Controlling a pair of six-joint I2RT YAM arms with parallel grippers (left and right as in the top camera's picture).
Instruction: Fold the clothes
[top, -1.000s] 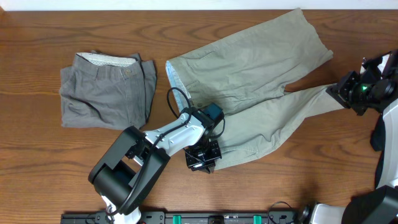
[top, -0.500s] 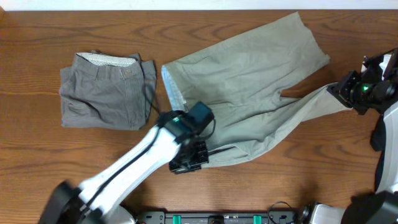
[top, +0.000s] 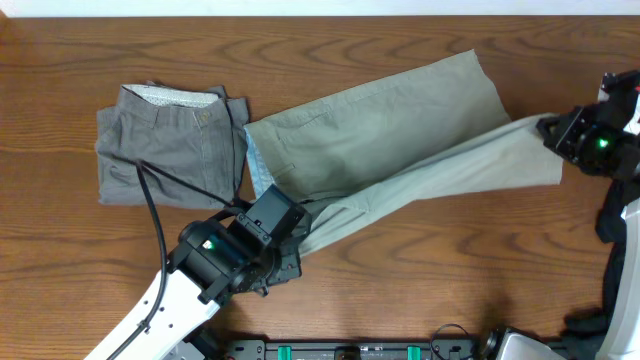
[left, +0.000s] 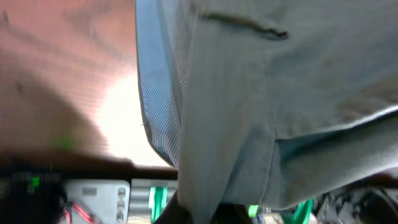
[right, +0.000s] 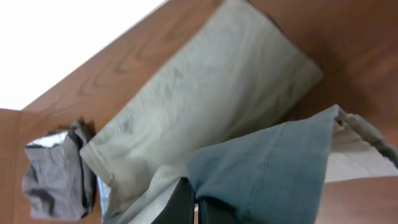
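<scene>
As left gripper (top: 298, 238) and right gripper (top: 550, 130) pinch, khaki shorts (top: 380, 130) stretch.

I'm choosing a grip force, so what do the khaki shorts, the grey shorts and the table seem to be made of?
Khaki shorts: likely matte woven cotton twill; soft creases, stitched seams.
Grey shorts: similar matte woven cloth, rumpled, holding folds.
Table: wood or wood-look laminate, smooth with slight sheen; grain streaks visible.
</scene>
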